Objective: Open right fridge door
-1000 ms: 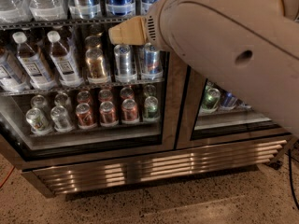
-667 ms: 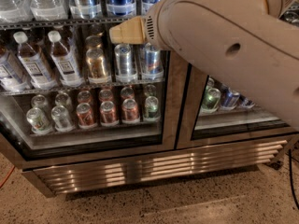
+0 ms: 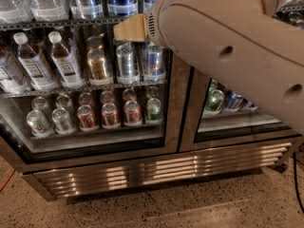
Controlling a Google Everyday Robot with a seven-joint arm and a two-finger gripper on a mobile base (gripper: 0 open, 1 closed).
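The right fridge door (image 3: 188, 109) is a glass pane in a brushed brownish steel frame at the right of the cooler. It stands shut against the left door. Green and blue cans (image 3: 214, 101) show through its glass. My big beige arm (image 3: 223, 46) crosses the upper right of the camera view and hides most of that door. A tan wedge-shaped part (image 3: 130, 28) sticks out of the arm's left end, in front of the left door. This part is my gripper.
The left glass door (image 3: 85, 80) shows white-capped bottles (image 3: 64, 61) and rows of cans (image 3: 109, 115). A louvred steel grille (image 3: 156, 167) runs along the cooler's base. Speckled floor (image 3: 156, 208) lies in front. A dark cable (image 3: 297, 184) hangs at the right edge.
The arm's shell has shifted a little to the left across the view. Both fridge doors stay shut.
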